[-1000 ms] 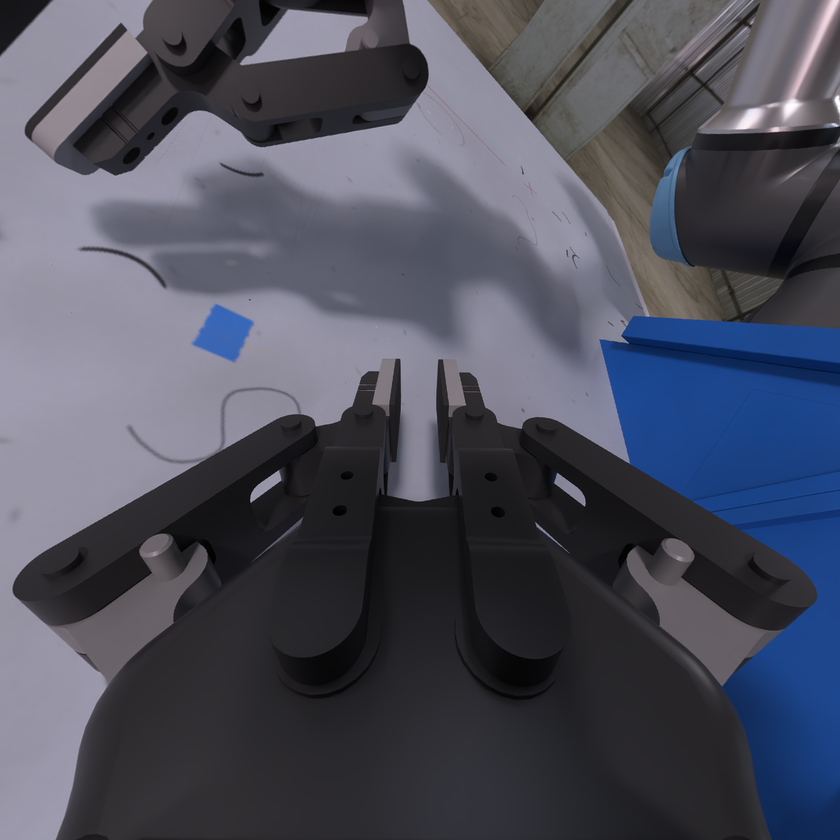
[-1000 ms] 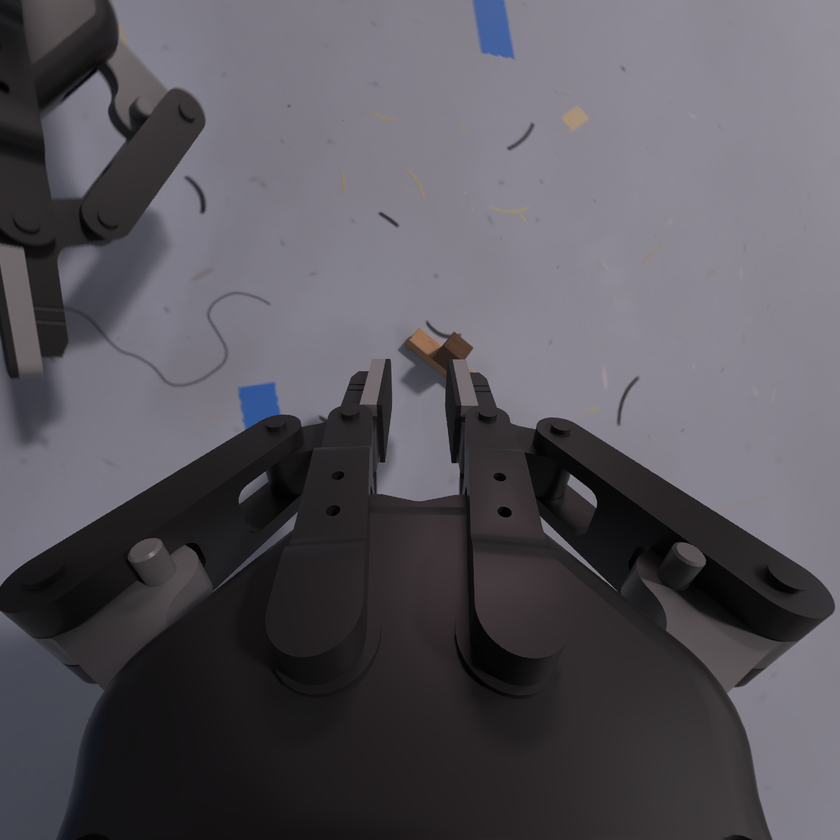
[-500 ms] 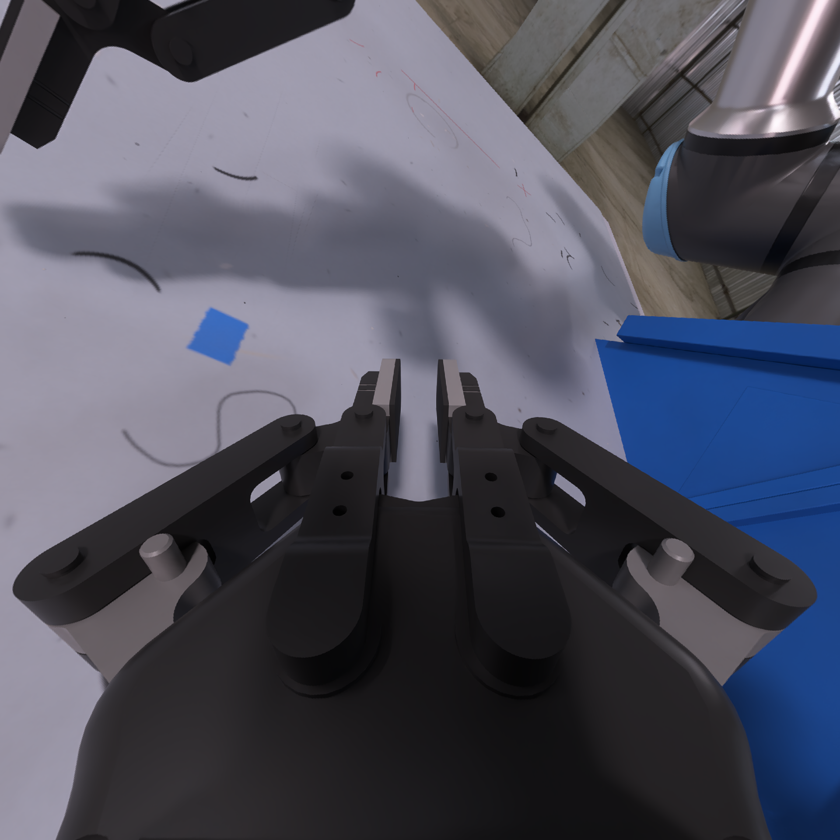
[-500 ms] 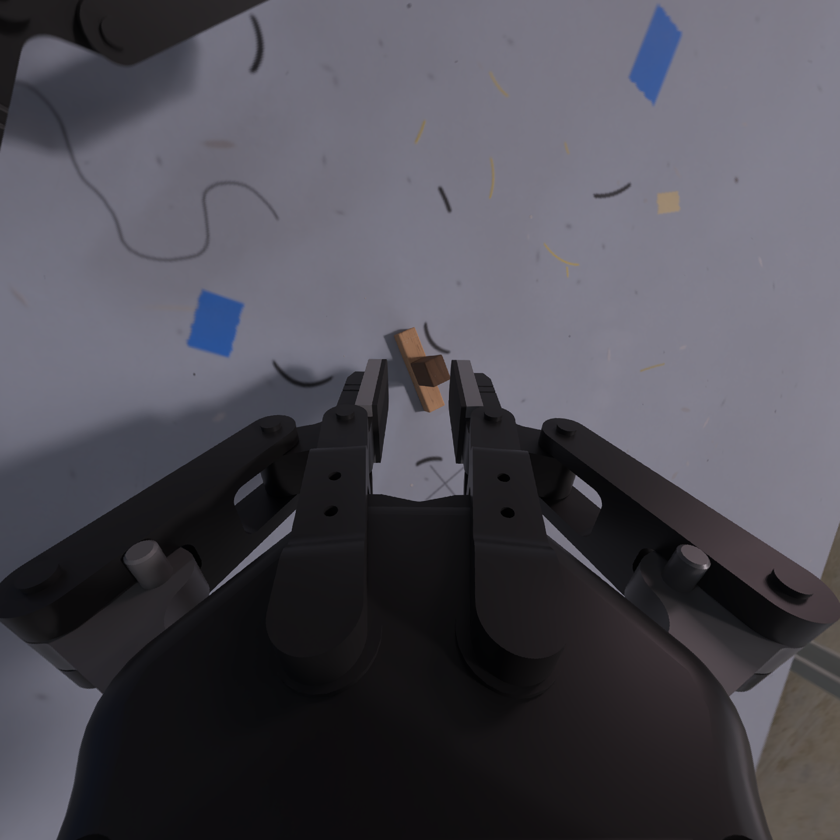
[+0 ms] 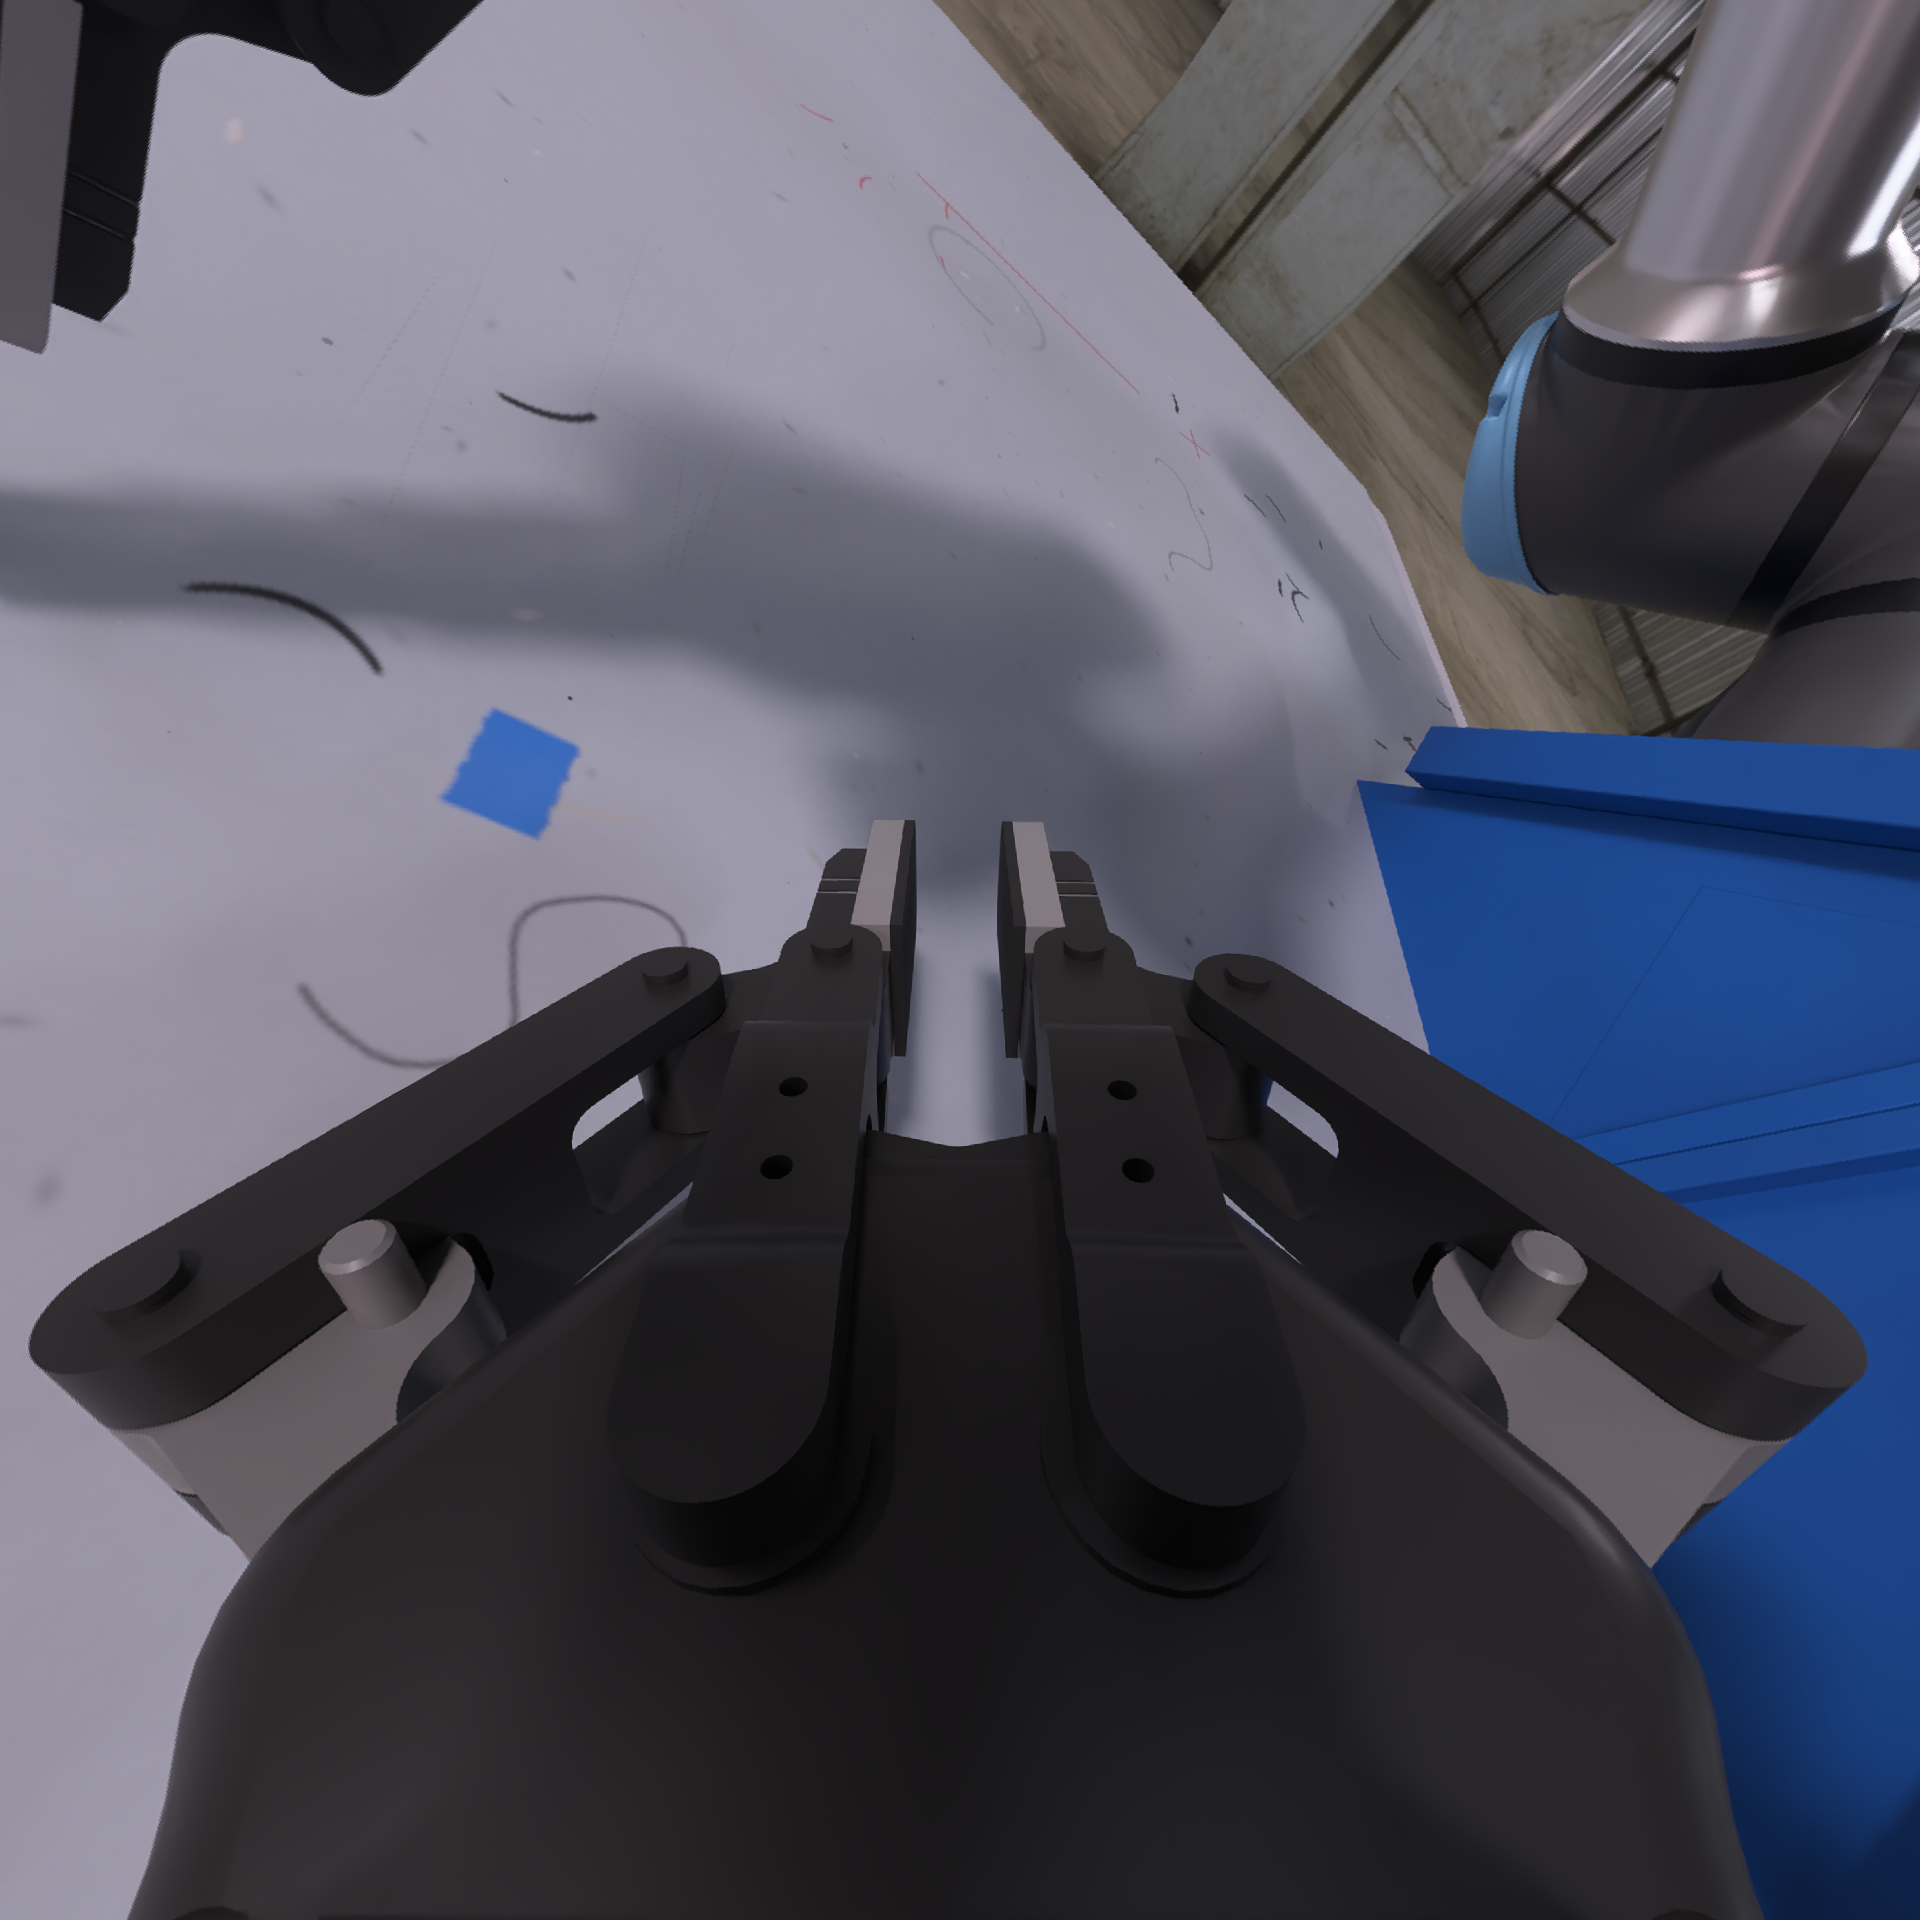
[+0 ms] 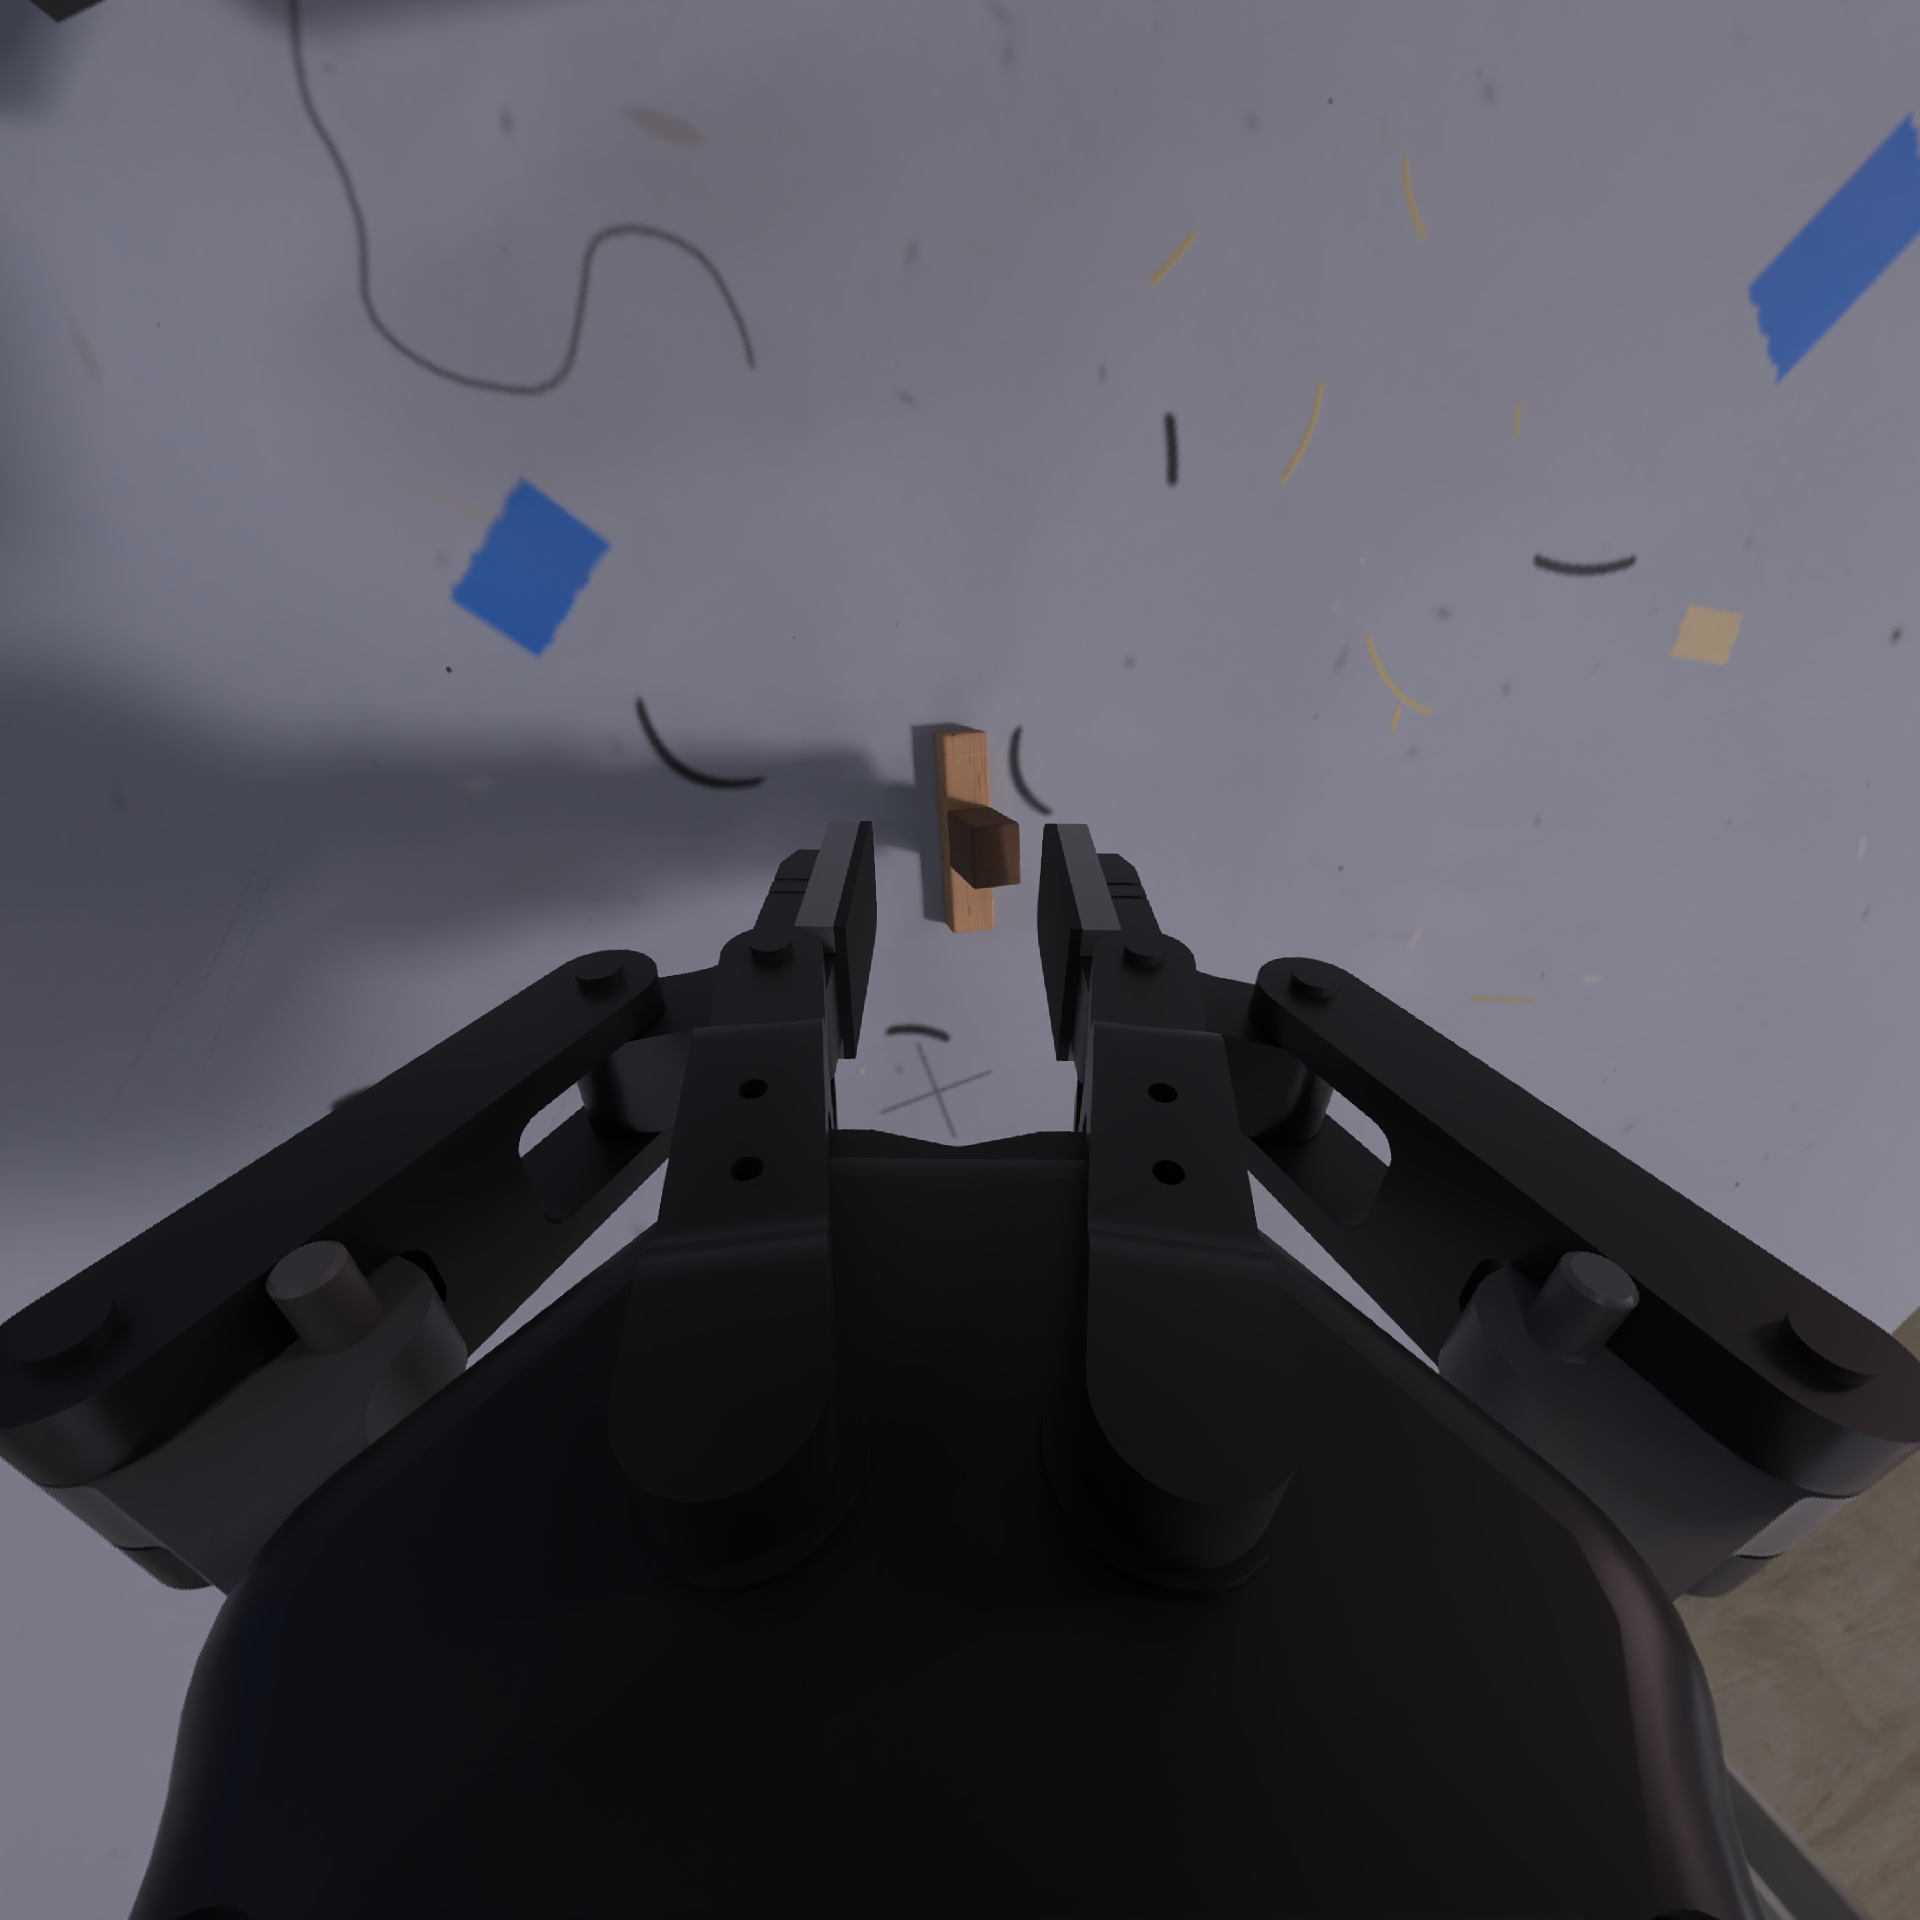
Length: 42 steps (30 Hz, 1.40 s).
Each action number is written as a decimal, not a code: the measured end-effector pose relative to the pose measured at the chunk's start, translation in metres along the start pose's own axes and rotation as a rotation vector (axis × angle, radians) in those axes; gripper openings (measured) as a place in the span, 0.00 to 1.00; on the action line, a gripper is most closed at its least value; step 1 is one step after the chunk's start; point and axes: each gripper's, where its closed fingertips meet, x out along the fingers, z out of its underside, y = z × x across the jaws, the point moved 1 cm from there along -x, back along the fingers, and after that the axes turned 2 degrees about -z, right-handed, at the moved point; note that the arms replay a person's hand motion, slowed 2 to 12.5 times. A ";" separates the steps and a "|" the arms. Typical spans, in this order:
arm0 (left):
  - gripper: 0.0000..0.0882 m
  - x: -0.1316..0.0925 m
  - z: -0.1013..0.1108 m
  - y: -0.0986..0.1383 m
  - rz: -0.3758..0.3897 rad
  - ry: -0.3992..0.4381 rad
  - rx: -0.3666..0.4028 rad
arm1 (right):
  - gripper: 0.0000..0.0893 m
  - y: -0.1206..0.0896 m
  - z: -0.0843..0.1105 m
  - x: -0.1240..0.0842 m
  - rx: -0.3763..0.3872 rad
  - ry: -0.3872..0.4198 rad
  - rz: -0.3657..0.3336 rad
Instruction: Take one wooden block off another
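A: Judging by the right wrist view, how far along is the unstacking?

B: Barely begun. The dark wooden block (image 6: 982, 847) sits on top of the light wooden block (image 6: 963, 826), which lies flat on the grey table (image 6: 1247, 727). Nothing has been lifted.

A: And the right gripper (image 6: 957, 883)?

B: Released, its jaws spread to either side of the stack and holding nothing. It looks to be above the blocks rather than around them, though height is hard to read from this angle.

A: The left gripper (image 5: 957, 868)?

B: Empty, jaws only a narrow gap apart, over bare table beside a blue bin (image 5: 1662, 987), well away from the blocks.

A: So what remains?

B: Everything, I'd say: descend, close on the dark block, lift it clear, set it down.
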 end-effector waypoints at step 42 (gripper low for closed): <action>0.17 0.000 0.000 -0.007 -0.072 0.003 0.009 | 0.10 -0.019 0.004 -0.003 0.493 0.005 -0.036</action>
